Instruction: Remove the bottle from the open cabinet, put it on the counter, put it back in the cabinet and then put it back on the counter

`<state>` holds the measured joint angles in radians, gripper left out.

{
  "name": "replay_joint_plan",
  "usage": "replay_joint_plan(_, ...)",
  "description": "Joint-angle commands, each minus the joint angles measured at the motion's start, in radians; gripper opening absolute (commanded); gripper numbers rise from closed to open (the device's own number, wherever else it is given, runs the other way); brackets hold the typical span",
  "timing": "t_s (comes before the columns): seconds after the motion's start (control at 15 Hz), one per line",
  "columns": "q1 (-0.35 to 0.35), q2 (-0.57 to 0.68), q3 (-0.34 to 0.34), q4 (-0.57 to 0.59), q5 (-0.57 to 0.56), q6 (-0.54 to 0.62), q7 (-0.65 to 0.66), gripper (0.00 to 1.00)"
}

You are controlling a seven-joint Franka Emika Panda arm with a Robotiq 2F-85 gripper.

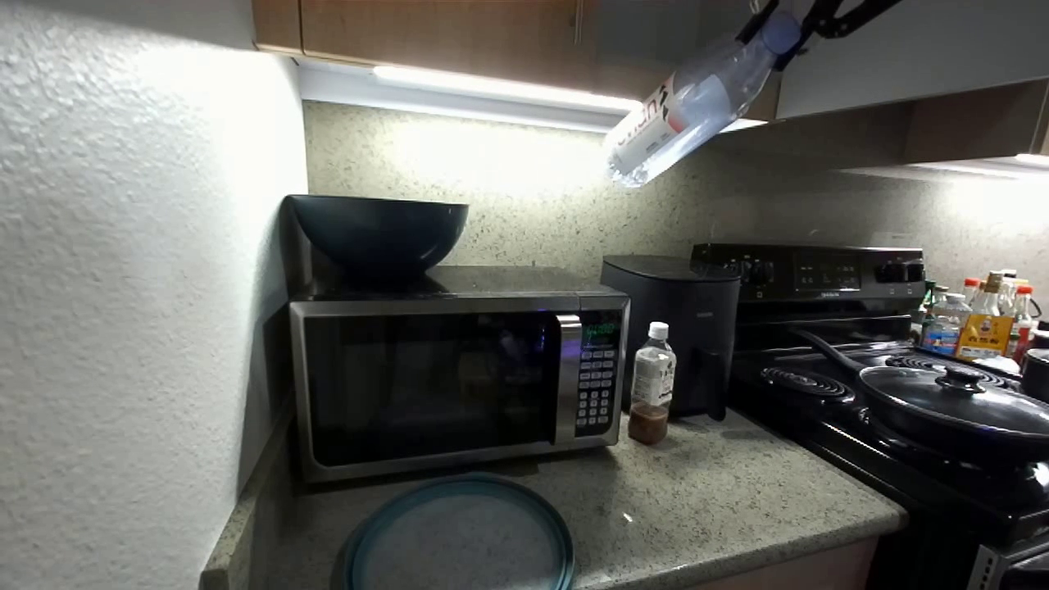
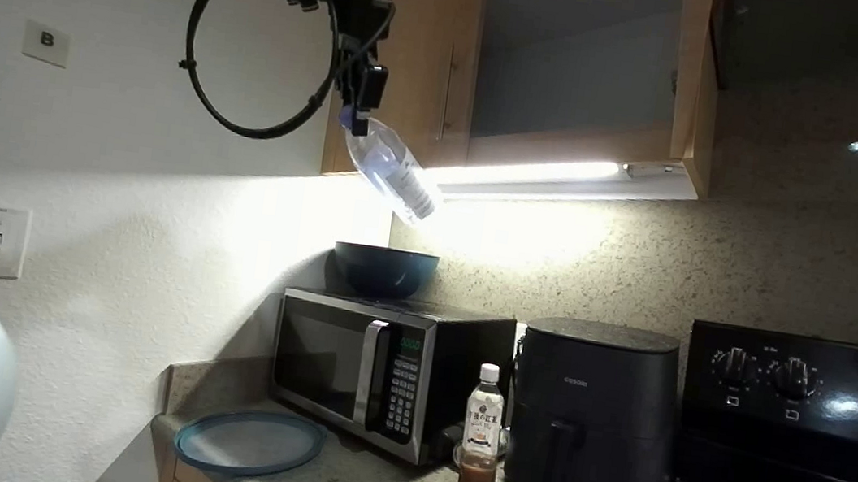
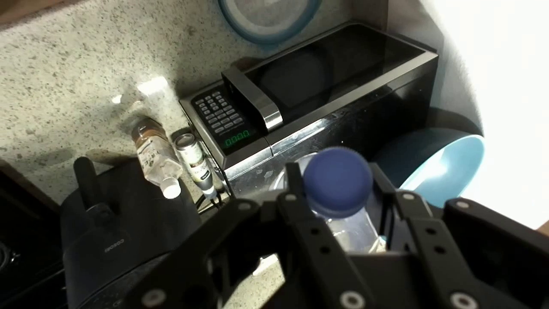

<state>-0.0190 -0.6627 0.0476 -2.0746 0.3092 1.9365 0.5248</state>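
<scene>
Gripper (image 3: 334,178) noted clamped on the bottle (image 1: 698,108) at its cap end, suspending it aslant in front of the cabinet (image 1: 459,37), well above the counter (image 1: 737,483), a hold presumably chosen to leave the base free for standing.

In both exterior views the cabinet (image 1: 442,33) runs off-frame. In an exterior view your gripper (image 1: 760,51) and, near side, the blue-rimmed disc (image 1: 460,537) do too. Wrist view: gripper hides much of your bottle (image 3: 339,193). Print on the small bottles (image 1: 983,332), far right: too tiny.
</scene>
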Motion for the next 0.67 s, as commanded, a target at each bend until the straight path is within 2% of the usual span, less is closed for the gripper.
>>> replay_joint_plan(0.0,-0.024,0.003,0.014,0.003,0.011,-0.006,-0.008,0.38)
replay_joint_plan(0.13,-0.025,0.004,0.016,0.003,0.01,-0.007,-0.008,0.38)
replay_joint_plan(0.2,-0.025,0.004,0.016,0.003,0.01,-0.007,-0.008,0.13)
replay_joint_plan(0.6,-0.026,-0.013,-0.025,-0.092,0.066,-0.088,-0.001,0.13)
